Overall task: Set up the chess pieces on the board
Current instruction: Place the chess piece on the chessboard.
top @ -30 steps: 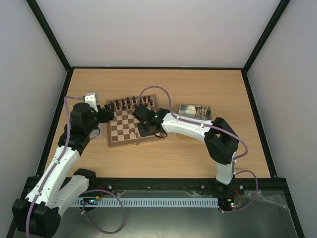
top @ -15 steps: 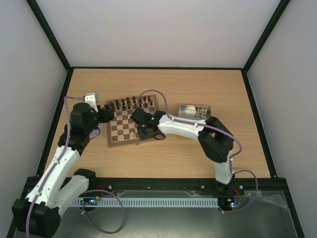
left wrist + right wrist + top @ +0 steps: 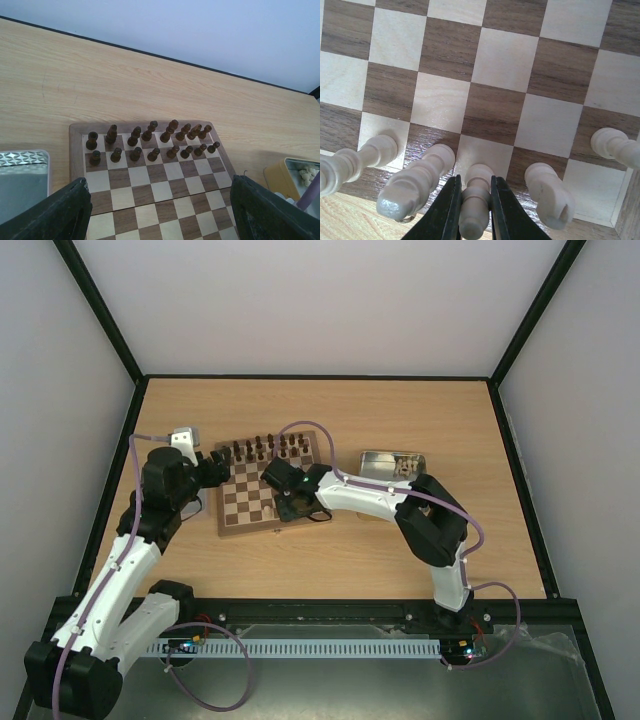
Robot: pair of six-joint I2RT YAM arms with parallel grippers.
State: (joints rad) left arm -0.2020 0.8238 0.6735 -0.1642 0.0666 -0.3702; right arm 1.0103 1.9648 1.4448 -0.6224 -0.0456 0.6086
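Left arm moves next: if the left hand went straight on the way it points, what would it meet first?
The left hand would probably hit bare middle squares of the board, short of the dark pieces; depth unclear.

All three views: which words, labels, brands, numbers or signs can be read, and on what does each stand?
None: no legible text in any view.
Board: plain border, no letters or numbers.
Tin: no label visible.
Pale pieces and dark pieces: unmarked.
Arms: no marking legible.
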